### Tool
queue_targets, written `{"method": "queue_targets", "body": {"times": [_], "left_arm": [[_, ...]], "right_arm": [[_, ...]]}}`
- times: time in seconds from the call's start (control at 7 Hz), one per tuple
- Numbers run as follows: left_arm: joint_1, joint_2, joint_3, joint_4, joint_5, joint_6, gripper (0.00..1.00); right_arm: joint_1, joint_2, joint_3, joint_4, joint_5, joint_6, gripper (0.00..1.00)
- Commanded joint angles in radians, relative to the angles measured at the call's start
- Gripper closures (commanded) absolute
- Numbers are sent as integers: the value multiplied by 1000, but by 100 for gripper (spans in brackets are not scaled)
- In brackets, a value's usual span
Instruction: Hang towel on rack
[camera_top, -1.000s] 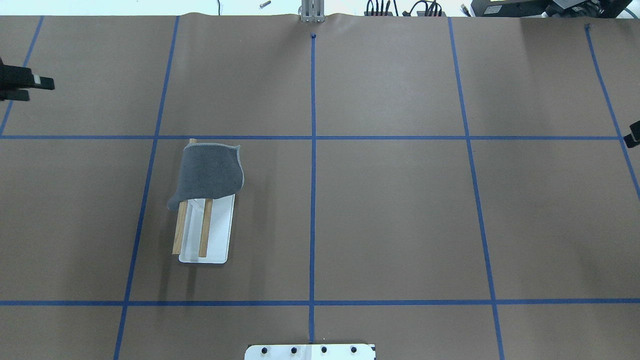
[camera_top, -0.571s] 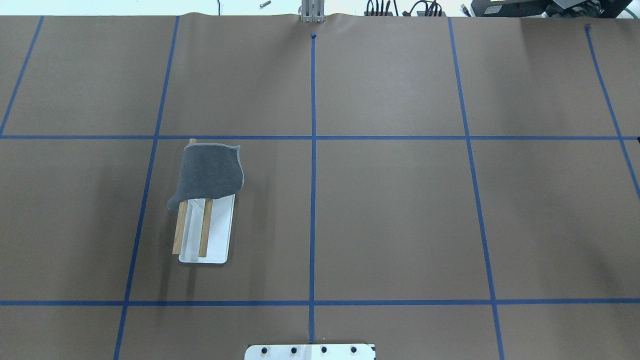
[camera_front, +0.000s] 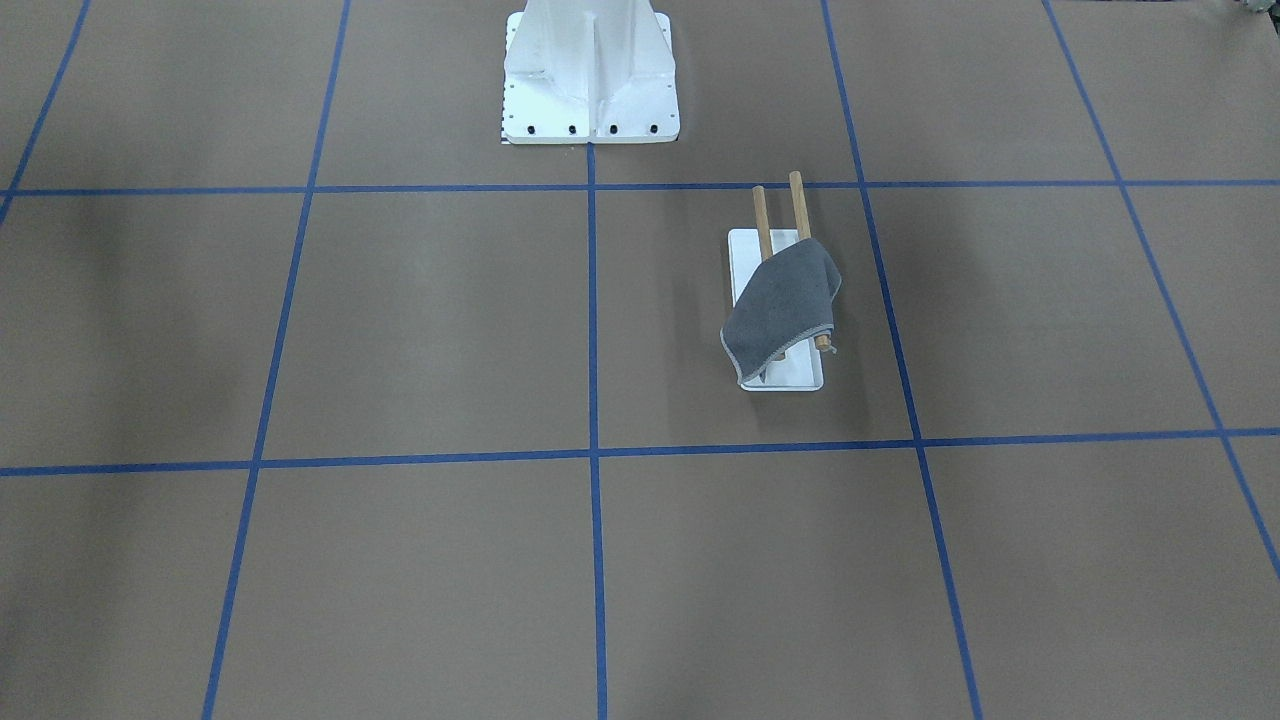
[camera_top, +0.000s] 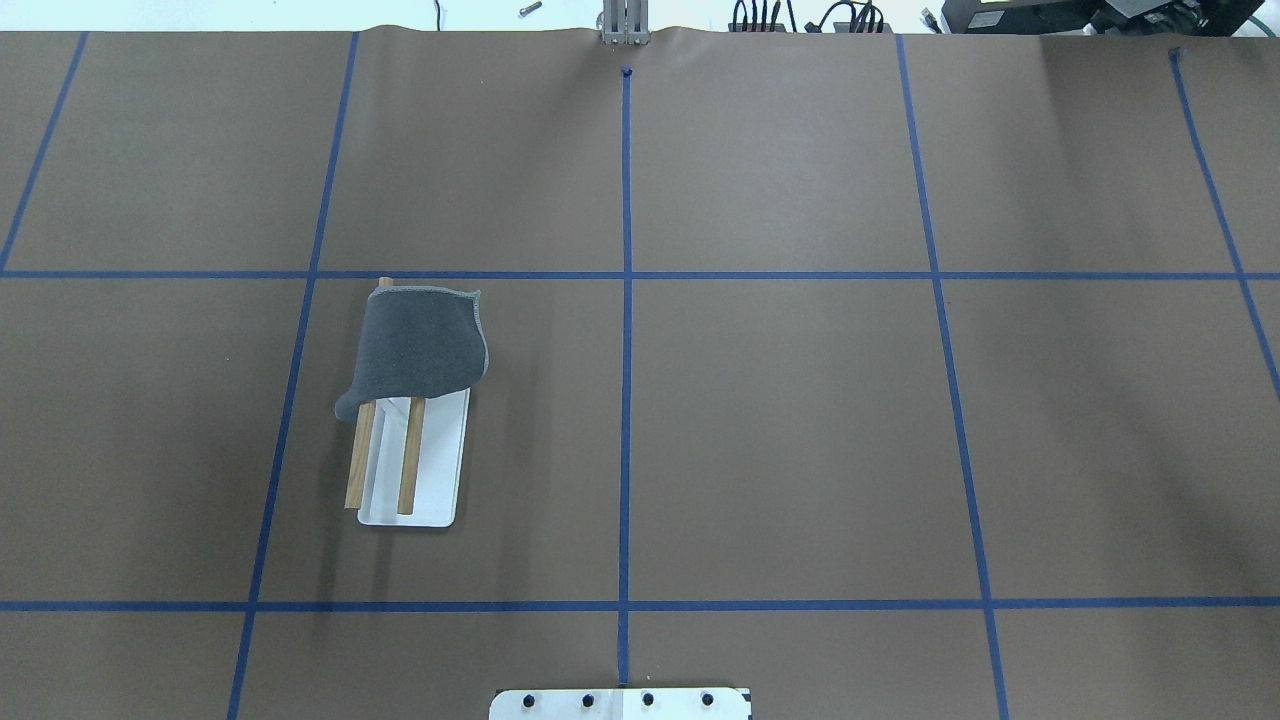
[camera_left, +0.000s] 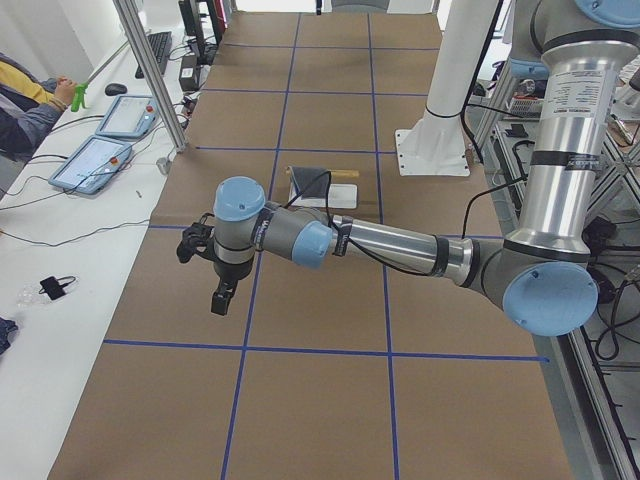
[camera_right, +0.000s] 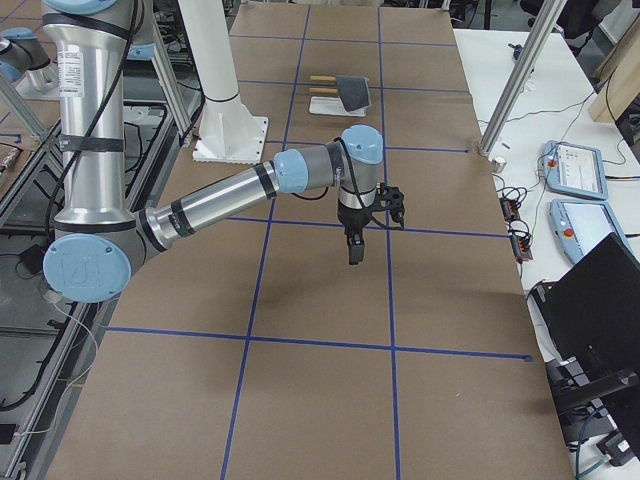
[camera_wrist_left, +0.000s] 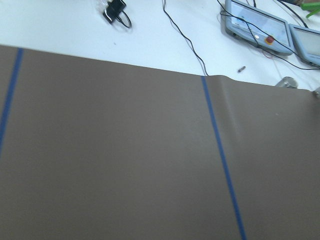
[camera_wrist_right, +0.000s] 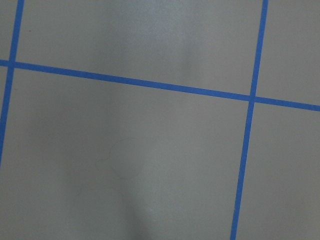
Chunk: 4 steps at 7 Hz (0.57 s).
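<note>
The dark grey towel (camera_top: 420, 345) hangs over the far ends of the rack's two wooden dowels (camera_top: 410, 455), and one corner droops toward the white base (camera_top: 440, 470). It also shows in the front-facing view (camera_front: 785, 300), with the dowels (camera_front: 797, 205) sticking out behind it. No gripper touches it. The left gripper (camera_left: 222, 297) shows only in the exterior left view, high above the table and well clear of the rack. The right gripper (camera_right: 354, 250) shows in the exterior right view, also far from the rack. I cannot tell whether either is open or shut.
The large white bolted pedestal (camera_front: 590, 70) stands at the robot's side of the table. Blue tape lines grid the brown paper. Control tablets (camera_left: 95, 160) and cables lie on the white bench beyond the table's far edge. A person (camera_left: 30, 100) sits there.
Both grippers showed at the overhead view's left and right edges one second ago. They have since moved out of that view. Towel and rack have not moved.
</note>
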Motion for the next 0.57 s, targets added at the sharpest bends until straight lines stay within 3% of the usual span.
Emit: {"method": "queue_targets", "body": {"times": [0.0, 0.14, 0.43], "left_arm": [[-11, -26, -48, 270, -48, 94, 2], [-13, -72, -74, 387, -108, 94, 2], [-11, -60, -87, 380, -118, 97, 2]], "right_arm": [[6, 1, -28, 0, 12, 9, 0], [6, 0, -61, 1, 35, 7, 0], [28, -11, -103, 3, 47, -2, 0]]}}
